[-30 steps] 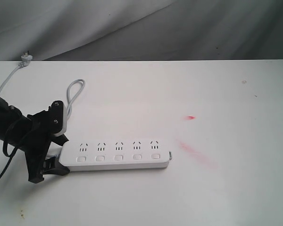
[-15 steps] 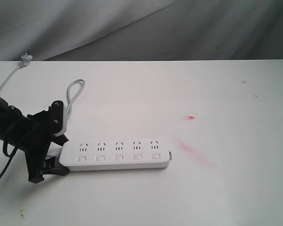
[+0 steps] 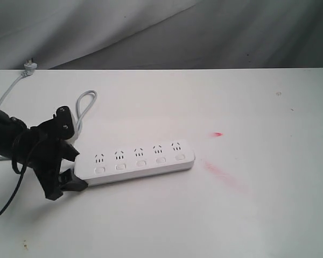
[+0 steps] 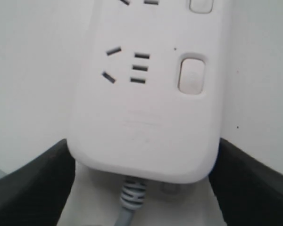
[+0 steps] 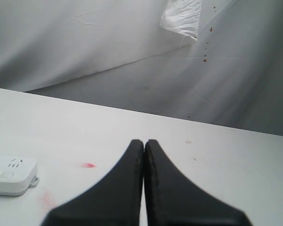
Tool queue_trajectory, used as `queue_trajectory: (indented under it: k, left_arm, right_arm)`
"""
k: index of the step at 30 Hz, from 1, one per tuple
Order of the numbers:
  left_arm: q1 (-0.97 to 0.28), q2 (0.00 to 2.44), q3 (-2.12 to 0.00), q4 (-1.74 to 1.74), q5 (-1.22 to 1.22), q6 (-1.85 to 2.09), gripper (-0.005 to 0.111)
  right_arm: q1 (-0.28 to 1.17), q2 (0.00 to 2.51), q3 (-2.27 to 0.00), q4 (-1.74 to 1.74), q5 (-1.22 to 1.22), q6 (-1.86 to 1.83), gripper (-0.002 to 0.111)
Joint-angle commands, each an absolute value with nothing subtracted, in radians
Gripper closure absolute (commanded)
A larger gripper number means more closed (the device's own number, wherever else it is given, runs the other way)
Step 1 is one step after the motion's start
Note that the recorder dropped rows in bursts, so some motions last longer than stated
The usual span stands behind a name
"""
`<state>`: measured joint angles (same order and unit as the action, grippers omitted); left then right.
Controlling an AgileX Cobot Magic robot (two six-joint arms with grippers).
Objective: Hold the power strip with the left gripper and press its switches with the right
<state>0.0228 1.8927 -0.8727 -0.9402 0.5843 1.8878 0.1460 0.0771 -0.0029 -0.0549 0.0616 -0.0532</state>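
The white power strip (image 3: 137,158) lies slightly slanted on the white table, its row of switches (image 3: 141,163) along the near side. My left gripper (image 3: 76,166) clamps its cord end, one black finger on each long side. In the left wrist view the jaws press both corners of the power strip (image 4: 146,117) beside the nearest switch (image 4: 192,75), and the grey cord (image 4: 132,197) leaves between them. My right gripper (image 5: 144,143) is shut and empty above the table, far from the strip's end (image 5: 9,174). It does not show in the exterior view.
The grey-white cord (image 3: 86,102) loops behind the left arm and runs to a plug (image 3: 29,66) at the table's back edge. Red smears (image 3: 223,174) mark the table right of the strip. Grey cloth (image 3: 161,32) hangs behind.
The left gripper has shifted up and away with the strip in its grip. The strip has moved back and swung, its free end now farther from the camera.
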Motion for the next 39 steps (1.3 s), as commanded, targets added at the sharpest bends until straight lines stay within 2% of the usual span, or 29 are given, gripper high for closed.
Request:
queue_trajectory:
  k: [1,3,7,18,25,27,29,37,39]
  left_arm:
    - [0.025,1.892,-0.878,-1.003,0.568,1.864,0.04]
    - [0.025,1.892,-0.878,-1.003,0.568,1.864,0.033]
    - [0.025,1.892,-0.878,-1.003,0.568,1.864,0.028]
    - [0.025,1.877,-0.878,-1.005,0.631,1.858,0.028]
    - [0.025,1.708,-0.878,-1.205,0.627,1.858,0.029]
    - [0.025,1.639,-0.878,-1.256,0.629,1.858,0.035]
    - [0.025,1.557,-0.878,-1.294,0.629,1.858,0.045]
    - [0.025,1.255,-0.878,-1.329,0.834,1.858,0.107]
    - [0.025,1.196,-0.878,-1.329,0.899,1.858,0.107]
  right_arm:
    - [0.139,0.077,0.0,-0.06,0.065,-0.047,0.108]
    - [0.139,0.077,0.0,-0.06,0.065,-0.047,0.108]
    - [0.139,0.077,0.0,-0.06,0.065,-0.047,0.108]
    - [0.139,0.077,0.0,-0.06,0.065,-0.047,0.108]
    - [0.139,0.077,0.0,-0.06,0.065,-0.047,0.108]
    - [0.139,0.077,0.0,-0.06,0.065,-0.047,0.108]
    - [0.139,0.077,0.0,-0.06,0.065,-0.047,0.108]
    - [0.139,0.077,0.0,-0.06,0.065,-0.047,0.108]
    - [0.139,0.077,0.0,-0.06,0.065,-0.047,0.108]
